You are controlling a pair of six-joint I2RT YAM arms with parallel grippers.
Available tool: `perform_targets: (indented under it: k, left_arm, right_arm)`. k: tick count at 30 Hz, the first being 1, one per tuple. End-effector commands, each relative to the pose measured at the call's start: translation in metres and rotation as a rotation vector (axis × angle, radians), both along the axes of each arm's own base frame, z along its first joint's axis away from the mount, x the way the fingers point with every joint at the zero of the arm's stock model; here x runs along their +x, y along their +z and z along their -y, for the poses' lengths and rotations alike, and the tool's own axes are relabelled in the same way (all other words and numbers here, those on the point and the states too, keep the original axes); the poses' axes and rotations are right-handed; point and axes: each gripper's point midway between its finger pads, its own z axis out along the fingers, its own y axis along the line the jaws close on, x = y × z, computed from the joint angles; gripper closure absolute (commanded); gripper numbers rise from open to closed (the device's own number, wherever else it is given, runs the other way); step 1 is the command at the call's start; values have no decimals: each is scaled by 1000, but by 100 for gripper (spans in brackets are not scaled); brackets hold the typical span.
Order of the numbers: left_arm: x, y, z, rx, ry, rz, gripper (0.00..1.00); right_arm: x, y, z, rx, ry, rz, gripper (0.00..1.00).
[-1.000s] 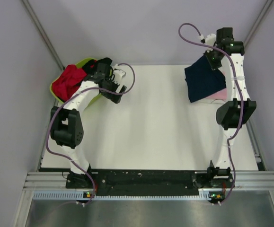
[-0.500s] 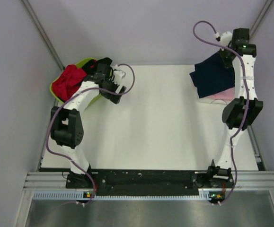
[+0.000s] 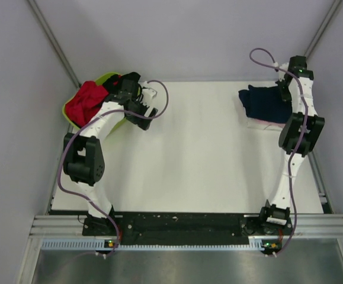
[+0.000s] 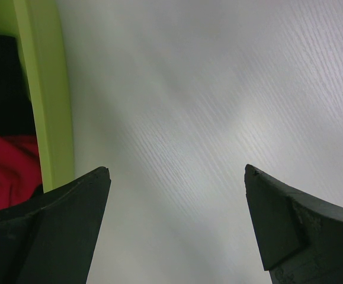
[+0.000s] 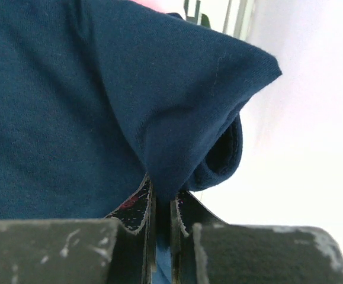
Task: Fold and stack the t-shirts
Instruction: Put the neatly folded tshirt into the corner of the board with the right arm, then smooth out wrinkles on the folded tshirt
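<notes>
right claw [image 3: 285, 90]: clenched on navy shirt [image 5: 100, 94]; a fold of cloth is pinched between both fingers, and one corner puffs out just past the tips
navy shirt: bunched on the table [image 3: 201, 154] at the far right corner, spreading left of right claw
pink shirt [image 3: 267, 123]: under the navy one, only a thin edge showing, on the near side of right claw
left claw [image 4: 177, 171]: released, jaws wide, nothing between them, bare table below
basin [image 4: 47, 100]: lime green, its wall just left of left claw; cannot tell if they touch
red shirt [image 3: 83, 102]: heaped inside basin, left of left claw
black shirt [image 3: 130, 77]: over basin's far rim, just beyond left claw
arms: well apart, left claw at the table's far left, right claw at its far right
</notes>
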Motion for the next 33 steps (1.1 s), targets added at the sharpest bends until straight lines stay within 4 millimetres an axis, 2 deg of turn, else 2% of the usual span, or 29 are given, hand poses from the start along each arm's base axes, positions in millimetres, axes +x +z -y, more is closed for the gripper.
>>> perform_targets:
  k: [1, 2, 4, 5, 7, 10, 12, 13, 16, 18, 21, 23, 28, 30, 33]
  left_arm:
    - [6, 7, -2, 11, 3, 27, 1]
    - [6, 7, -3, 12, 4, 27, 1]
    - [6, 7, -3, 13, 4, 29, 1]
    - [6, 7, -3, 16, 3, 28, 1]
    - [6, 5, -4, 19, 3, 24, 1]
    - [5, 3, -4, 21, -1, 17, 1]
    - [6, 2, -3, 20, 0, 14, 1]
    - [6, 2, -3, 17, -2, 13, 1]
    - [6, 2, -1, 10, -4, 9, 1]
    - [6, 1, -1, 9, -4, 6, 1]
    - [4, -1, -2, 14, -7, 3, 1]
    - [3, -2, -2, 16, -10, 2, 1]
    - [0, -8, -3, 15, -11, -11, 1]
    - [0, -10, -2, 14, -14, -14, 1]
    - [1, -13, 0, 8, -18, -22, 1]
  right_arm:
    - [12, 12, 35, -48, -79, 104, 98]
    - [14, 8, 34, -42, -74, 107, 85]
    - [16, 3, 33, -22, -86, 116, 53]
    - [17, 5, 32, -11, -110, 130, 44]
    - [20, 22, 32, 9, -165, 187, 37]
    - [29, 70, 17, 114, -228, 348, 34]
    - [36, 107, -10, 232, -197, 469, 34]
    - [39, 105, -30, 302, -150, 491, 34]
    - [54, 120, -77, 386, -35, 590, 35]
    - [64, 111, -108, 395, 19, 579, 35]
    - [80, 90, -130, 380, 35, 551, 37]
    - [91, 78, -139, 375, 34, 545, 43]
    - [111, 55, -133, 333, -32, 546, 59]
    - [115, 46, -135, 339, -21, 535, 63]
    - [118, 31, -135, 312, -10, 514, 63]
